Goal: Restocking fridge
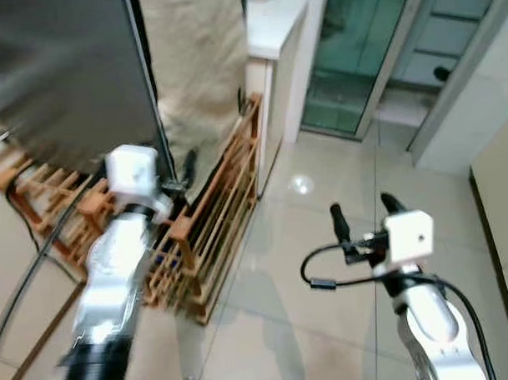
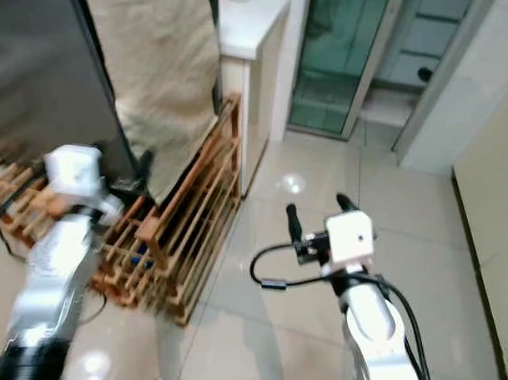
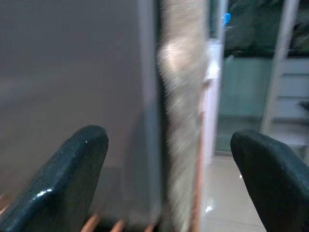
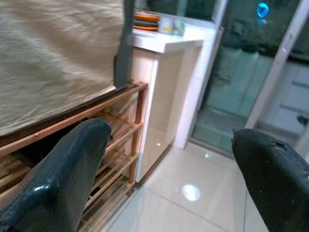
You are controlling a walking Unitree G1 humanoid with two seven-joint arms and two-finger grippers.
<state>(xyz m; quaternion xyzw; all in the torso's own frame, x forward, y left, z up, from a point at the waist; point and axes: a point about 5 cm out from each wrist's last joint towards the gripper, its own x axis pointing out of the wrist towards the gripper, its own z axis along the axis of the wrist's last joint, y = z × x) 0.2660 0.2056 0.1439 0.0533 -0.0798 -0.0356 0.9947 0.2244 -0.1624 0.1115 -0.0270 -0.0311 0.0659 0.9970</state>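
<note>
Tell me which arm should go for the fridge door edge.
Left. The left gripper is raised close to the dark fridge door edge, fingers open toward it. The right gripper hangs open over bare floor, well away from the door.

Glossy tiled floor (image 1: 323,263), wooden rack (image 1: 213,216), white counter (image 1: 273,22).

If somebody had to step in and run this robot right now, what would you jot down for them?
Left pincer: open, holds nothing, raised near the edge of the dark grey fridge.
Right pincer: open, holds nothing, out over the tiled floor.
Surroundings: a wooden rack stands under the fridge, with a beige cloth hanging above it and a white counter behind.
Done: nothing to see yet; the head views are blurred.
Left: find the groceries, open the fridge, load it.
</note>
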